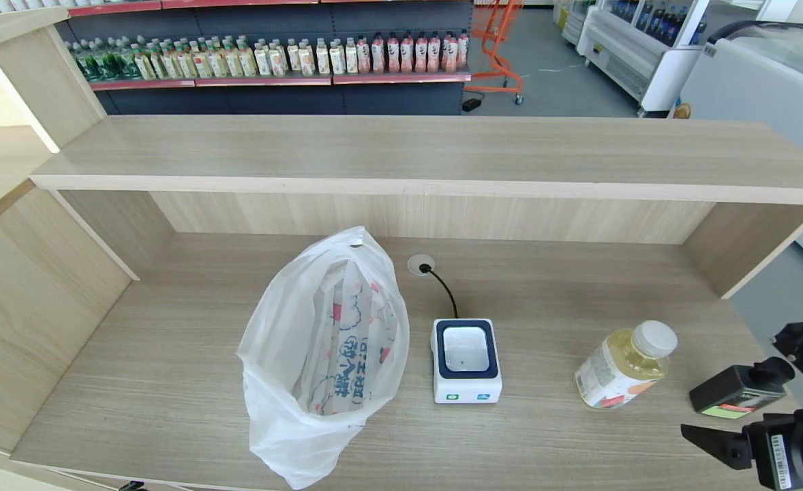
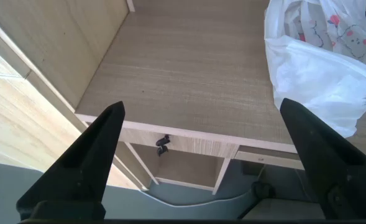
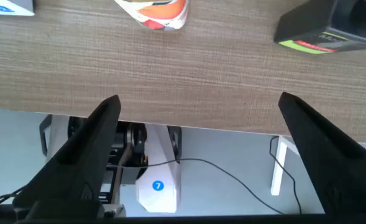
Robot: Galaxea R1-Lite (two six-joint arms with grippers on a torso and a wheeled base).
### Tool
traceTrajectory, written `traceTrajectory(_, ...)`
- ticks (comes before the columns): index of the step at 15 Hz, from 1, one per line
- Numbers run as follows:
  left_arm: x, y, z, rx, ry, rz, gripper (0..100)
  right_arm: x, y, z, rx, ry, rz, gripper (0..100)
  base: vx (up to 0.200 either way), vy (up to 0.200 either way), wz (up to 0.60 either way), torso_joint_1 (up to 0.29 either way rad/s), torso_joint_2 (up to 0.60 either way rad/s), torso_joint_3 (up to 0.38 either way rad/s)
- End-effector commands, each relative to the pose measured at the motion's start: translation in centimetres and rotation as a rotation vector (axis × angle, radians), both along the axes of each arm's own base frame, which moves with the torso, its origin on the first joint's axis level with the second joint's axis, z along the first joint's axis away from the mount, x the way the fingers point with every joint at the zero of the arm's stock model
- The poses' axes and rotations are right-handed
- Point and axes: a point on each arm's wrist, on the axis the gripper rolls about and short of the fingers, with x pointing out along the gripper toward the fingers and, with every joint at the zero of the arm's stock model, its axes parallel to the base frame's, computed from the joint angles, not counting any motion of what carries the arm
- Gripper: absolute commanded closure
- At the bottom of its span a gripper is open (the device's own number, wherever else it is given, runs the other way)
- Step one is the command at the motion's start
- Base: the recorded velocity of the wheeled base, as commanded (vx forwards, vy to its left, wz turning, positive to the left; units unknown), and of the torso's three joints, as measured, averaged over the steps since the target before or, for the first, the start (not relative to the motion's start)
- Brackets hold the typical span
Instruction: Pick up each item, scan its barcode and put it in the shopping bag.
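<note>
While poised off the counter (image 2: 189, 68) edge, left gripper (image 2: 201, 104) spread wide — right gripper (image 3: 200, 98) spread too

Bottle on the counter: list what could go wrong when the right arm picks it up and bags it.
1. The black box lies beside the bottle, near the open right gripper. A reach for the bottle might bump the box or tip the bottle.
2. The shopping bag is slack and empty. Its mouth may fold or snag as the bottle goes in.
</note>
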Motion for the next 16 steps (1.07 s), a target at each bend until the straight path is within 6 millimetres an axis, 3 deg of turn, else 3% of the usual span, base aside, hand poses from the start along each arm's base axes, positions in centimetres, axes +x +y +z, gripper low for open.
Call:
traceTrajectory(1,0.0,0.0,0.0,0.0,0.0,0.001,0,2.3,0.3,-2.7,-0.03,0.176,-0.025,0,0.0,0.0,0.0,0.0,0.0,0.0)
traceTrajectory(5,0.0,0.0,0.0,0.0,0.0,0.001,0,4.8,0.9,-3.4,-0.018,0.104,-0.014,0,0.0,0.0,0.0,0.0,0.0,0.0)
traceTrajectory(16,0.0,0.0,0.0,0.0,0.0,0.002,0,8.4,3.5,-5.5,0.004,-0.032,0.07,0,0.0,0.0,0.0,0.0,0.0,0.0)
